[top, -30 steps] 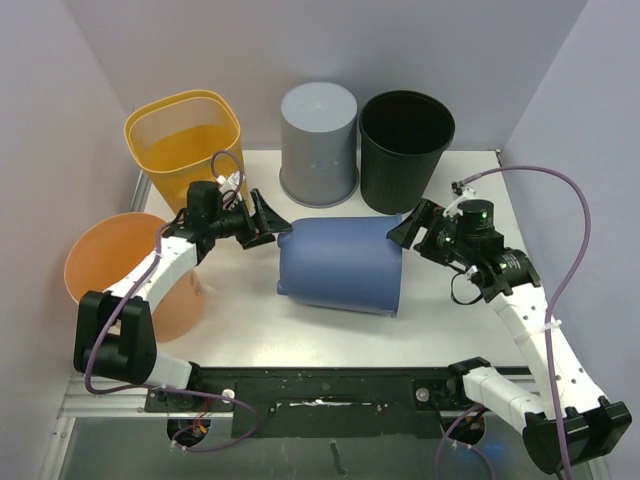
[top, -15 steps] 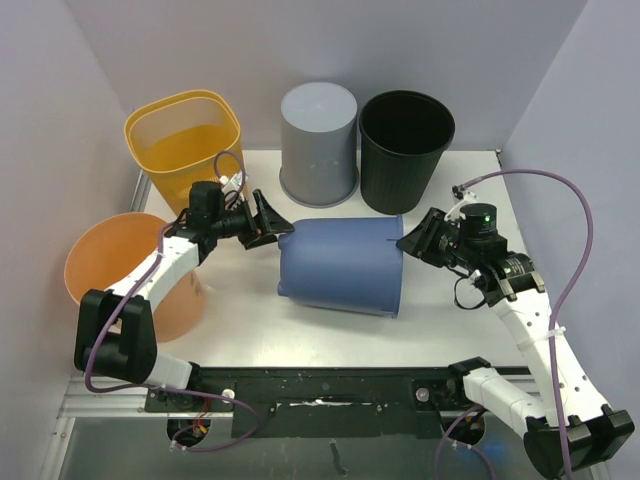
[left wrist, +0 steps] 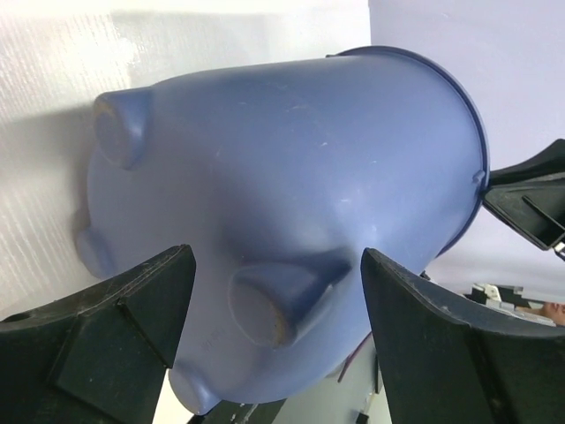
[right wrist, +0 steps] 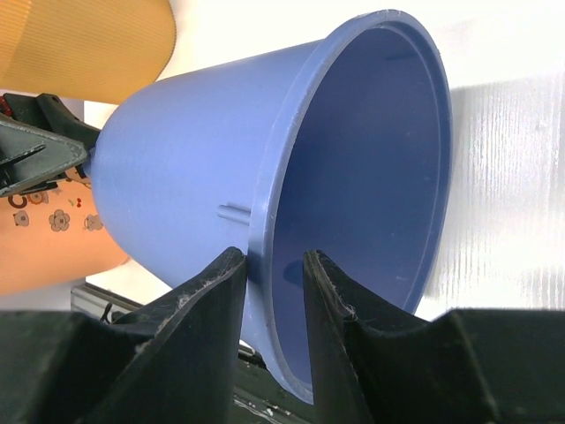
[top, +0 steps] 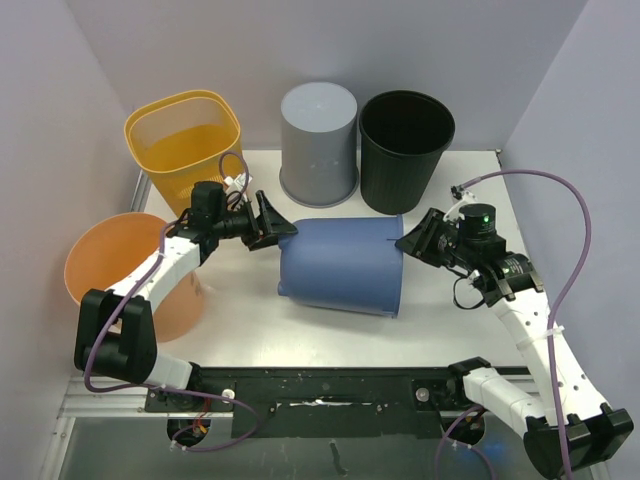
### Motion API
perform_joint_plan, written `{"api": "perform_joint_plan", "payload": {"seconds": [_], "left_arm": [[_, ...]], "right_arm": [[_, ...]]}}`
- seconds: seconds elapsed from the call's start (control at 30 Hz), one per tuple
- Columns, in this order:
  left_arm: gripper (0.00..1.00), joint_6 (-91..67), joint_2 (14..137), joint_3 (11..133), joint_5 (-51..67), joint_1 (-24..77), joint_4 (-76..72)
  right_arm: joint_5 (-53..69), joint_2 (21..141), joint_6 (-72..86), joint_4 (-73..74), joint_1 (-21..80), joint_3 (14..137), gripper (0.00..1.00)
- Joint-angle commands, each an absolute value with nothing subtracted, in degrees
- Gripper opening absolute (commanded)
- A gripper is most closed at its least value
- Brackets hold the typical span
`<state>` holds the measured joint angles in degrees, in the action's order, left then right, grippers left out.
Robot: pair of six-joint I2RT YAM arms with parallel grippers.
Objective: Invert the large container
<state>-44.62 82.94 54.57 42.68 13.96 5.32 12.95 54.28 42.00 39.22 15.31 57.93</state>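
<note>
The large container [top: 340, 265] is a blue bucket lying on its side in the middle of the table, mouth to the right and footed base to the left. My right gripper [top: 408, 238] is closing on its rim. In the right wrist view [right wrist: 274, 256] one finger is outside the wall [right wrist: 185, 203] and one is inside the mouth. My left gripper [top: 272, 228] stands open at the upper left of the base. In the left wrist view its fingers [left wrist: 275, 265] straddle a stubby foot of the bucket [left wrist: 291, 194] without touching it.
At the back stand a yellow bin [top: 183, 135], an upside-down grey bin [top: 319, 140] and a black bin [top: 406, 135], all close behind the bucket. An orange bucket [top: 110, 265] sits at the left edge by the left arm. Walls close in on both sides.
My right gripper moved in and began closing on the bucket's rim, and the rim's upper edge rose a little. The left gripper crept slightly right, still open.
</note>
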Motion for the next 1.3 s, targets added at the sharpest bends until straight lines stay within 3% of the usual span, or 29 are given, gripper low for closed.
{"api": "perform_joint_plan", "payload": {"seconds": [0.0,0.57,0.97,1.27], "left_arm": [[0.75,-46.0,80.4,56.5,46.6,14.2,1.4],[0.74,-55.8,80.1,60.8,51.7,15.1,-10.3],[0.74,-59.2,82.9,75.4,51.8,17.3,-12.7],[0.73,-62.6,87.7,78.2,51.5,23.7,-18.8]], "right_arm": [[13.3,55.1,41.5,36.6,14.9,57.0,0.32],[15.1,57.4,46.8,28.3,15.0,53.7,0.07],[16.3,60.8,52.2,18.5,14.9,48.8,0.03],[15.6,60.4,56.3,12.7,14.6,42.7,0.06]]}}
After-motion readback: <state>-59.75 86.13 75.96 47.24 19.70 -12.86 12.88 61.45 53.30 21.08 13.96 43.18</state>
